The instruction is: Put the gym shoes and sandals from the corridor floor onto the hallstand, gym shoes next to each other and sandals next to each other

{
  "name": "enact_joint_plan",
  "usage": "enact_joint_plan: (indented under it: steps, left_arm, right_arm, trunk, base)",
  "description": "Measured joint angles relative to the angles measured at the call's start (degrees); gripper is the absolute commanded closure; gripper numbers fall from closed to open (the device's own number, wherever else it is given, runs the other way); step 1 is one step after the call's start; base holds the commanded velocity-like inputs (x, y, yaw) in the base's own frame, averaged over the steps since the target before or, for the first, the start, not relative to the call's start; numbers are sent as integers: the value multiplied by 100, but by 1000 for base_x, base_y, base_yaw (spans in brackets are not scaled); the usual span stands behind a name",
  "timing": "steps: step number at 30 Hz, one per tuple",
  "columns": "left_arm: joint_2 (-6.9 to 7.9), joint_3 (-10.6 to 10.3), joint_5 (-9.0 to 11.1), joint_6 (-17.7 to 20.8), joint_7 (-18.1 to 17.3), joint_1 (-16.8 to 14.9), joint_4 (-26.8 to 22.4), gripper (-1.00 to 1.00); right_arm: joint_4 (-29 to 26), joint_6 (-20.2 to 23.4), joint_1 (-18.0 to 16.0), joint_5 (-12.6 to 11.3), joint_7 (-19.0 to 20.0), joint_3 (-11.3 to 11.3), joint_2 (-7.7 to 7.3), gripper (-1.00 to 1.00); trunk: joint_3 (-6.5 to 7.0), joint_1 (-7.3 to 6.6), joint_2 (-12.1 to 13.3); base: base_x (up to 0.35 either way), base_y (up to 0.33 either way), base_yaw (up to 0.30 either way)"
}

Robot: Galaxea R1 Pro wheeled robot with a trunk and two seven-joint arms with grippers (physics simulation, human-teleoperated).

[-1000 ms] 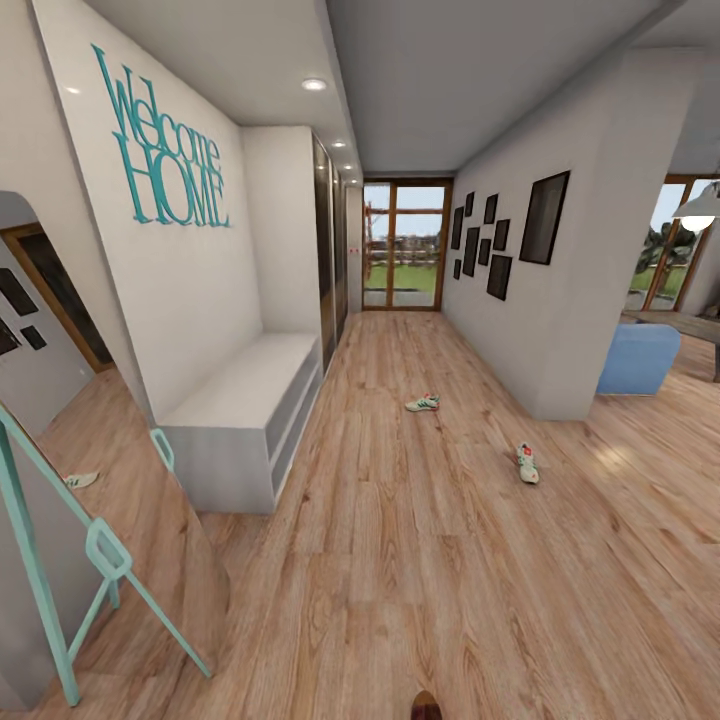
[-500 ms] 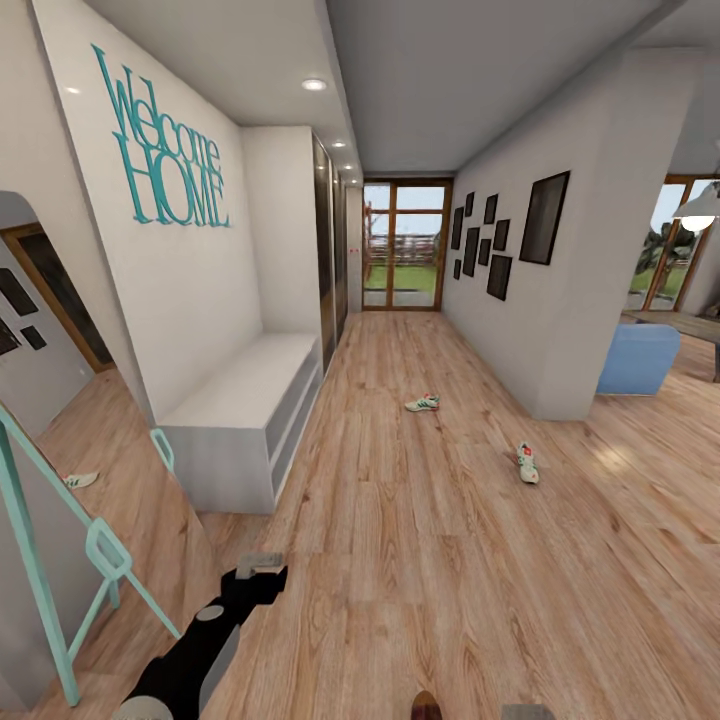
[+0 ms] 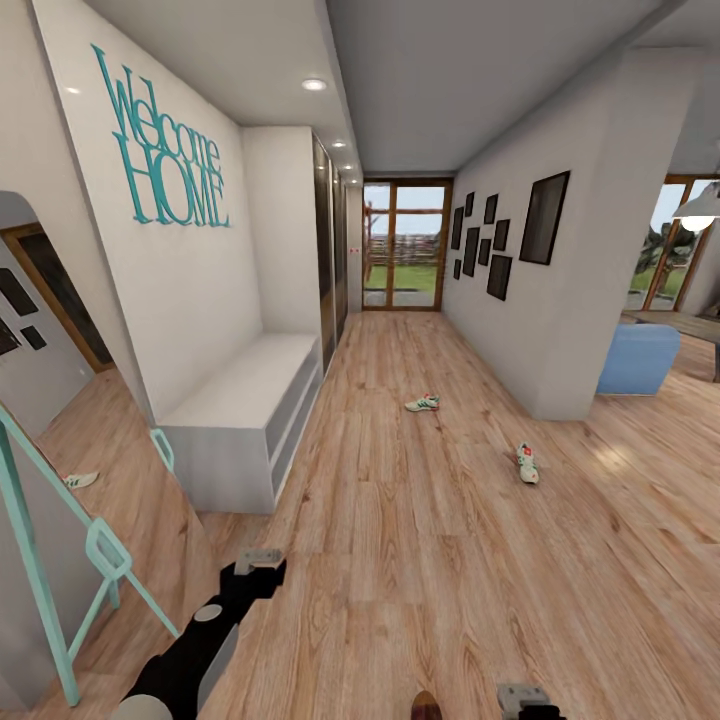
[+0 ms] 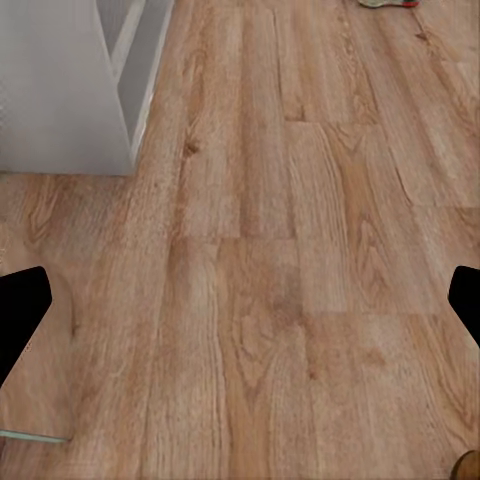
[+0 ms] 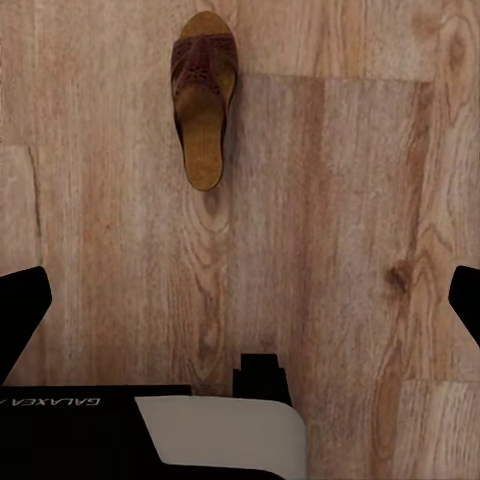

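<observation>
The left gripper (image 3: pixel 258 560), black with a pale grey tip, reached forward low over the warm brown wood-grain plank floor (image 3: pixel 420 560) with nothing in it; in the left wrist view its two dark fingertips (image 4: pixel 22 320) sat at opposite edges, spread wide apart over bare boards. The right gripper (image 3: pixel 524 697) barely entered the head view's lower edge as a grey block, and in the right wrist view its black fingertips (image 5: pixel 20 310) likewise stood far apart, holding nothing. Beneath that wrist lay a dark reddish-brown leather sandal (image 5: pixel 203 95), flat on the planks with its tan insole facing up and its perforated strap across the toe end; its rounded tip (image 3: pixel 427 706) also showed in the head view, just beside the right gripper. Further along the corridor a white lace-up sneaker with green stripes (image 3: pixel 423 403) rested on the floor, and a second white sneaker with a red-orange heel patch (image 3: pixel 527 463) lay well apart from it, nearer the white wall corner (image 3: pixel 570 330). A low light grey bench (image 3: pixel 245 415) stood against the wall under turquoise "Welcome HOME" lettering (image 3: pixel 165 140), and its corner (image 4: pixel 70 90) appeared in the left wrist view. A tall mirror on a turquoise frame (image 3: pixel 60 540) leaned nearest the left arm, reflecting a pale shoe.
</observation>
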Motion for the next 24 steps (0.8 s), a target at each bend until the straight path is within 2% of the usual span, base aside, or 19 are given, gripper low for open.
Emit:
enact_joint_plan:
  steps: [8, 17, 24]
  left_arm:
    - [8, -2, 3, -38, -3, 0, 4, -100]
    - [3, -8, 11, -43, -5, 1, 26, -100]
    - [3, -8, 12, -42, -5, 5, 29, -100]
  right_arm:
    - [0, 7, -2, -4, 12, 14, -2, -100]
    - [32, 2, -2, 1, -8, 3, 0, -100]
    - [39, -8, -2, 16, -15, -1, 0, -100]
  trunk:
    - [-5, 0, 0]
    - [-78, 0, 0]
    - [-268, 153, -279]
  base:
    - [0, 0, 0]
    - [0, 0, 54]
    - [0, 0, 99]
